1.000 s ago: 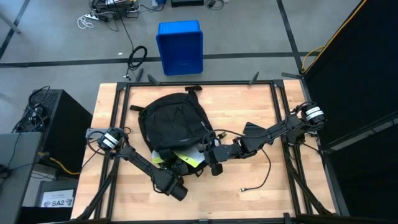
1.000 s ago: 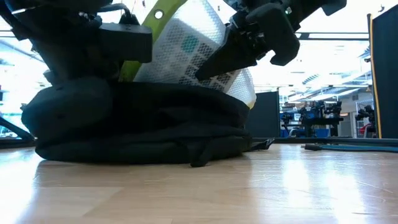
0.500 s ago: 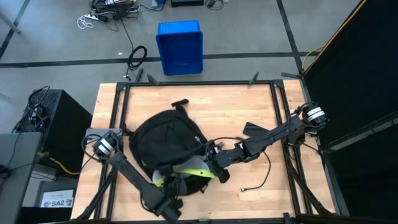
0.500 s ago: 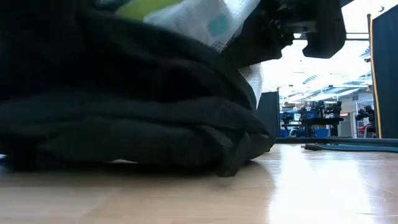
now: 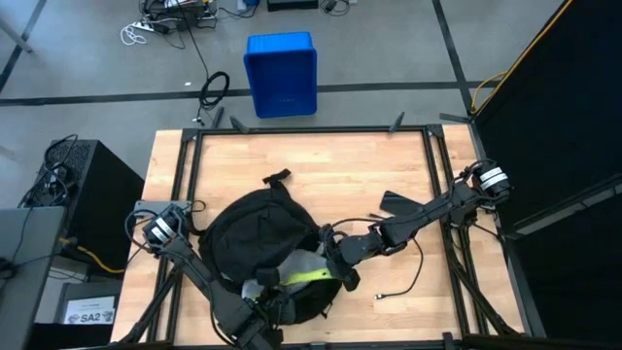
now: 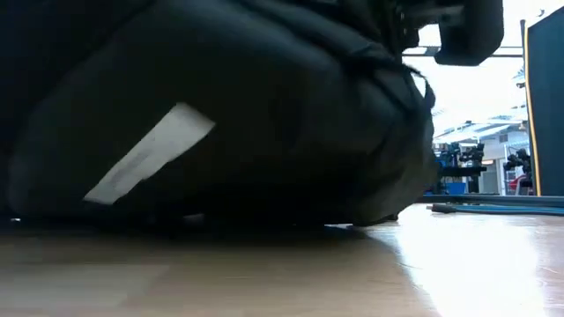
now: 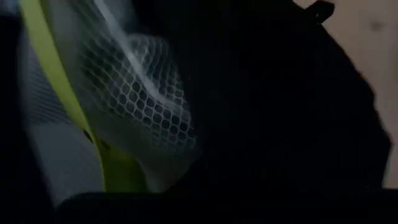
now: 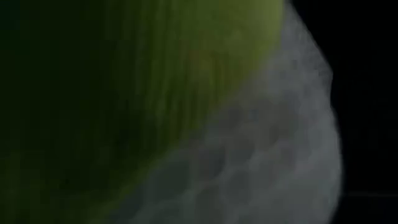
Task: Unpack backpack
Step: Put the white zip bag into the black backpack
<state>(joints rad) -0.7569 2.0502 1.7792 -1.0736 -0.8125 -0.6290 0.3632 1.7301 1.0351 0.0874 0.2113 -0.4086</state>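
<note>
Lime-green and white mesh pouch (image 5: 299, 275) is pinched in the right gripper (image 5: 342, 275) jaws, at the open mouth of the backpack (image 5: 255, 233); jaws pressed nearly together on the pouch edge. Right wrist view is filled by the pouch (image 8: 186, 124): green band on one side, white mesh on the other, very close up. Left gripper (image 5: 255, 335) jaws are pressed together, raised well above the table near its near edge, at the lower side of the backpack; what they pinch cannot be made out, the black fabric hides it. Left wrist view shows white honeycomb mesh with a green strip (image 7: 124, 124) sticking out of dark backpack fabric (image 7: 286, 112), with a bit of bare wood table (image 7: 367, 37) in a corner.

Backpack is tilted on the wooden table, its near side pulled up, left of centre and toward the near edge, between the two arms; top handle (image 5: 276, 179) points to the far side. Pouch pokes out of its opening on the near-right side, part in, part out. Low view: backpack bulk (image 6: 220, 114) fills most of the frame, partly resting on the table, a white strip (image 6: 150, 154) on its side; dark arm part (image 6: 458, 31) above it at upper right.

Right arm reaches in from the table's right side. Small black cable end (image 5: 386, 295) lies on the table, near the right gripper. Blue plastic bin (image 5: 281, 74) sits on the floor beyond the far table edge, well apart from the backpack.
</note>
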